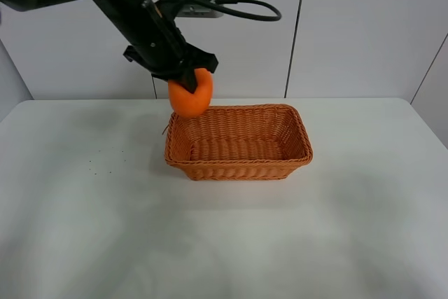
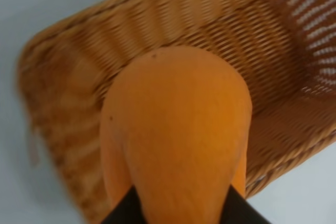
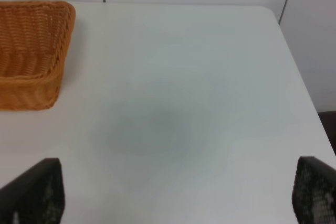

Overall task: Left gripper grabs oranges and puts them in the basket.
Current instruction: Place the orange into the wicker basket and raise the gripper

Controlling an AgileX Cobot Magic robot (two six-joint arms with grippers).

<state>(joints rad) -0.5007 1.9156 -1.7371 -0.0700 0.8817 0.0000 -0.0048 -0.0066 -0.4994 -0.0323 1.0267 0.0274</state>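
My left gripper (image 1: 194, 83) is shut on the orange (image 1: 190, 97) and holds it in the air above the far left corner of the wicker basket (image 1: 238, 169). In the left wrist view the orange (image 2: 176, 135) fills the middle, with black fingers (image 2: 122, 212) at both sides of it and the basket (image 2: 68, 93) below it. The basket is empty. My right gripper (image 3: 173, 192) is open, its two black fingers (image 3: 37, 192) spread wide over bare table to the right of the basket (image 3: 31, 85).
The basket stands on a white table (image 1: 105, 229) in front of a white panelled wall (image 1: 350, 26). A black cable (image 1: 245, 6) trails from the left arm above the basket.
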